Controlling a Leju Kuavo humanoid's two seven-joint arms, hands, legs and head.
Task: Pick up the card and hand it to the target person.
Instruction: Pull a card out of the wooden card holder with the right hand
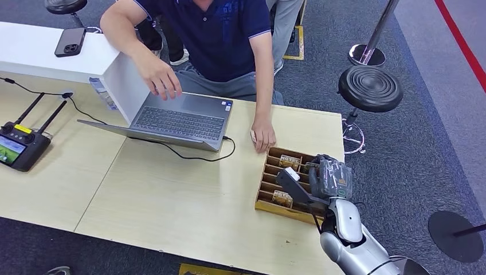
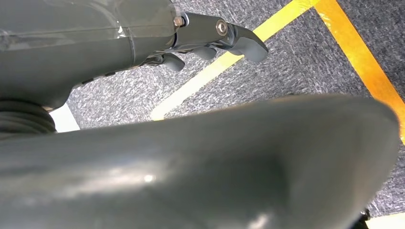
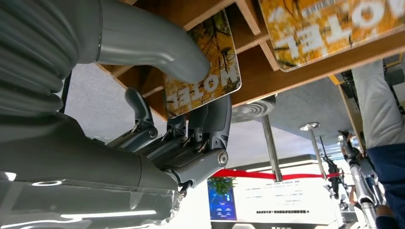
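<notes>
Wooden card tray (image 1: 269,201) is where I'm working, my right hand (image 1: 321,179) pinching a yellow hotel card (image 3: 205,71) between thumb and fingers inside its slot, left hand (image 2: 210,43) hanging loosely curled and empty, so next I'm probably lifting toward the person (image 1: 223,40).

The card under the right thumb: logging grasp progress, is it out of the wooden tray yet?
No: card still in tray; right hand pinches it.
</notes>
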